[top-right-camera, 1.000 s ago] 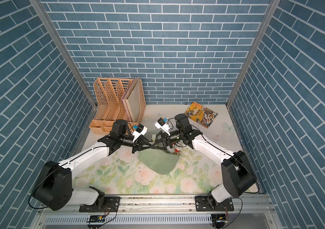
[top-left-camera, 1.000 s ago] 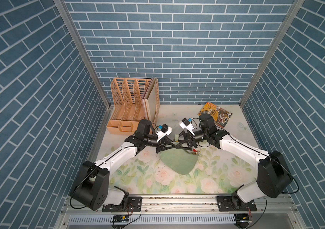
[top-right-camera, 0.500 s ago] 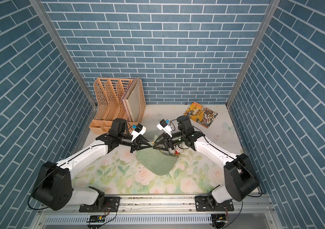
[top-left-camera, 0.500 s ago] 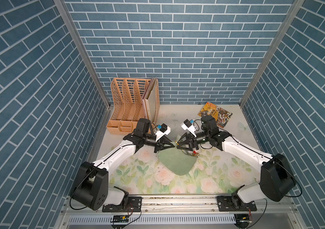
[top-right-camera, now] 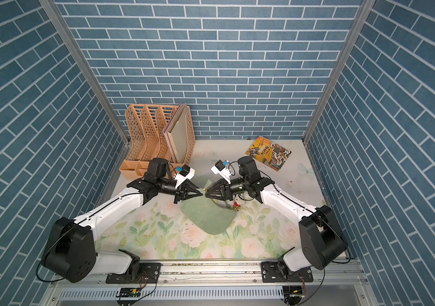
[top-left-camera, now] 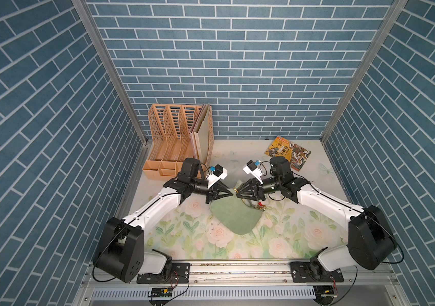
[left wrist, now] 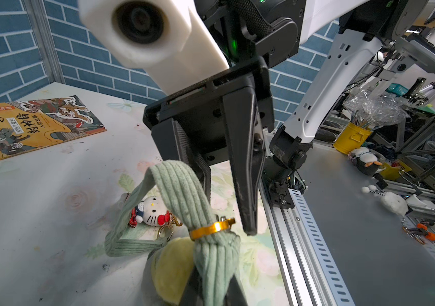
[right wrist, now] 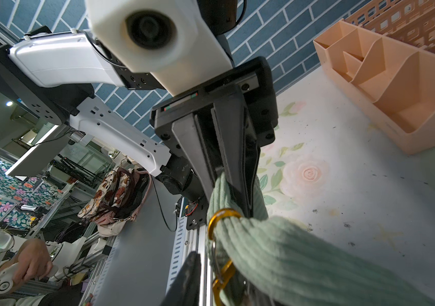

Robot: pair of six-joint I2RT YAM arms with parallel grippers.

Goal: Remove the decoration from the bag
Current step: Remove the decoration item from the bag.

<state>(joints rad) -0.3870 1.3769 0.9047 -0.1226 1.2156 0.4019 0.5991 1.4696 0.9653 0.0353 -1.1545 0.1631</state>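
At mid-table, on the floral mat [top-left-camera: 277, 238], I had both grippers nose to nose over the bag [top-left-camera: 235, 217]. My left gripper [top-left-camera: 231, 194] was clamped on the bunched corduroy end of the bag, seen in the right wrist view pinched between its closed fingers [right wrist: 237, 169]. My right gripper [top-left-camera: 237, 194] sat partly open beside the gold ring [left wrist: 212, 229] cinching that end; its fingers [left wrist: 245, 169] straddled the strap [left wrist: 182, 190] w/o a clear grip. The decoration [left wrist: 152, 210] lay on the mat just behind the strap loop, apart from both sets of fingers: small white plush cat, red bow, red outfit, gold clasp. The bag looked sage green, soft, crescent-shaped.
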